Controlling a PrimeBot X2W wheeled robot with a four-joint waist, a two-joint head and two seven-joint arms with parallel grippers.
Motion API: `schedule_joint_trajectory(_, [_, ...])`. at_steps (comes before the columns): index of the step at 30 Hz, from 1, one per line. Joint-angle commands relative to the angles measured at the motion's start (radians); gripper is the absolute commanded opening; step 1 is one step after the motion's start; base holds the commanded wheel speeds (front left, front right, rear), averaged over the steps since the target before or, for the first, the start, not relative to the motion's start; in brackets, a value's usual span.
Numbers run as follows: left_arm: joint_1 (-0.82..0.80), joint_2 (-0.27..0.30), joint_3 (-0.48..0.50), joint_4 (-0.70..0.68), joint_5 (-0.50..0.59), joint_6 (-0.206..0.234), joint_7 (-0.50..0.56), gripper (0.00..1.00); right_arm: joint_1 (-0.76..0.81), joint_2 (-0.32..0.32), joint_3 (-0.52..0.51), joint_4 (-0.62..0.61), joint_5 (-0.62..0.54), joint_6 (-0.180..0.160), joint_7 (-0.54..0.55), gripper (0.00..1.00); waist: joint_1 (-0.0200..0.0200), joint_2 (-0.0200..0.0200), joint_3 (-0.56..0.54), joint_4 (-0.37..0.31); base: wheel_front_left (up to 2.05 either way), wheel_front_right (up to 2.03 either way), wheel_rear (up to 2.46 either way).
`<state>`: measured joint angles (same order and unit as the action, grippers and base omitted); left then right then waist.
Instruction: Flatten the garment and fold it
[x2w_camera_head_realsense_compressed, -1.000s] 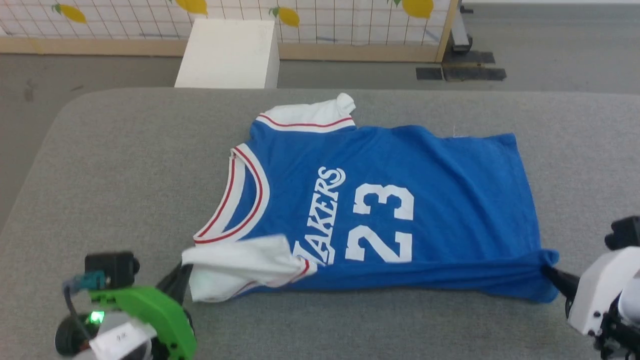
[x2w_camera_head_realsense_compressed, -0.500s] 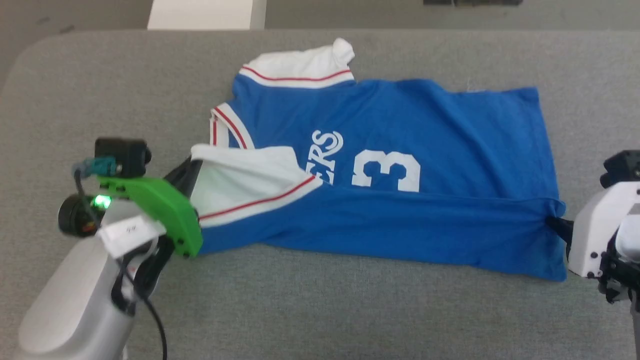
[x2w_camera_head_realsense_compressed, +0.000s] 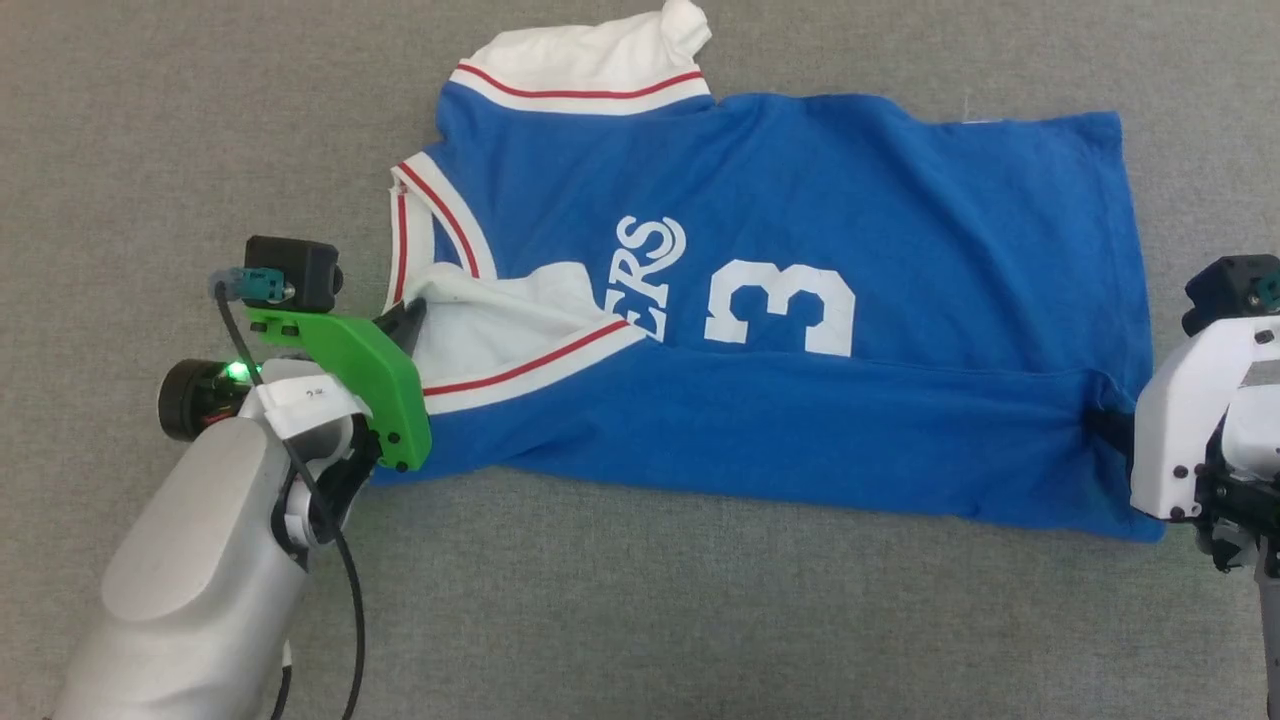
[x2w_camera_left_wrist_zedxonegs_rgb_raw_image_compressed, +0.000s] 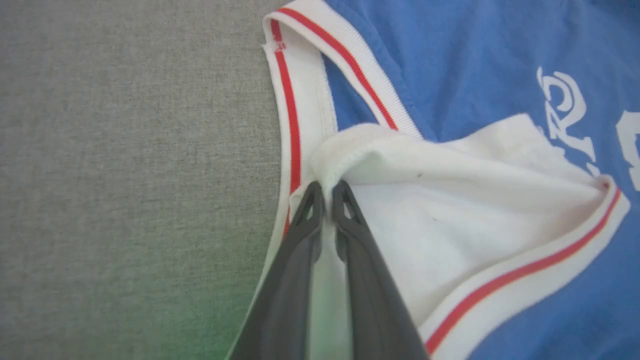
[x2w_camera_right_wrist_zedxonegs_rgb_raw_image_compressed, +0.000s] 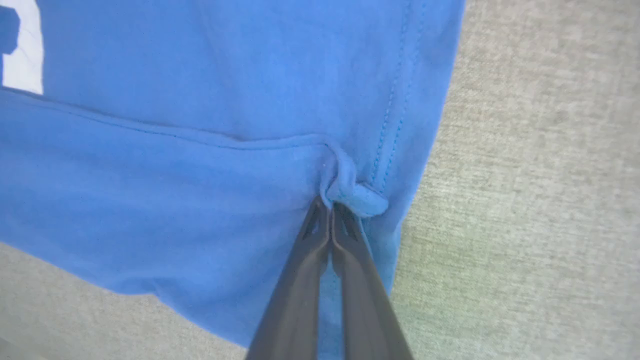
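Note:
The garment (x2w_camera_head_realsense_compressed: 800, 180), a bright blue jersey with white, red-striped trim, lies across the grey table (x2w_camera_head_realsense_compressed: 150, 150). Its near edge is folded over the print, leaving "ERS" and "3" in sight. My left gripper (x2w_camera_head_realsense_compressed: 410, 318) is at the garment's left end, shut on the edge of the white sleeve. In the left wrist view the left gripper (x2w_camera_left_wrist_zedxonegs_rgb_raw_image_compressed: 326, 192) pinches white cloth of the garment (x2w_camera_left_wrist_zedxonegs_rgb_raw_image_compressed: 450, 60). My right gripper (x2w_camera_head_realsense_compressed: 1102, 420) is at the right end, shut on a bunched bit of blue hem. The right wrist view shows the right gripper (x2w_camera_right_wrist_zedxonegs_rgb_raw_image_compressed: 330, 207) on the garment (x2w_camera_right_wrist_zedxonegs_rgb_raw_image_compressed: 200, 75).
Grey cloth-covered table surface surrounds the garment on all sides, with bare room to the left (x2w_camera_left_wrist_zedxonegs_rgb_raw_image_compressed: 125, 175), to the right (x2w_camera_right_wrist_zedxonegs_rgb_raw_image_compressed: 540, 200) and along the near side (x2w_camera_head_realsense_compressed: 700, 620). My pale left forearm (x2w_camera_head_realsense_compressed: 190, 560) rises from the lower left corner.
The head camera has tilted down, so the floor and white box have left the picture. Both grippers have carried the garment's near edge away from me, folding it over the lower half of the print.

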<state>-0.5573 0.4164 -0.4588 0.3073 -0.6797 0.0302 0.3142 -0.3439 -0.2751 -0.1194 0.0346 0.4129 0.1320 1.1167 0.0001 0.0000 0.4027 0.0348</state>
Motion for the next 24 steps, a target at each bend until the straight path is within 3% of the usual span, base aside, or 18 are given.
schedule_joint_trajectory(1, [-0.01, -0.009, -0.004, 0.017, -0.01, -0.004, -0.003, 1.0, 0.011, 0.013, 0.003, 0.023, -0.002, -0.001, -0.008, 1.0, -0.0001, 0.0, -0.014, 0.004, 0.0, 0.0, 0.0])
schedule_joint_trajectory(12, [0.021, 0.0, 0.062, -0.004, -0.038, 0.027, -0.098, 1.0, 0.045, 0.052, -0.079, -0.02, 0.055, -0.001, -0.167, 1.0, -0.0001, 0.0, -0.166, -0.001, 0.0, 0.0, 0.0])
schedule_joint_trajectory(20, [0.163, 0.028, 0.126, -0.129, -0.001, 0.067, -0.312, 1.0, 0.149, 0.072, -0.098, -0.103, 0.097, -0.001, -0.448, 1.0, -0.0001, 0.0, -0.279, -0.013, 0.0, 0.0, 0.0])
schedule_joint_trajectory(24, [0.274, 0.033, 0.149, -0.182, 0.034, 0.095, -0.447, 1.0, 0.232, 0.051, -0.089, -0.128, 0.064, -0.001, -0.63, 1.0, -0.0001, 0.0, -0.314, -0.011, 0.0, 0.0, 0.0])
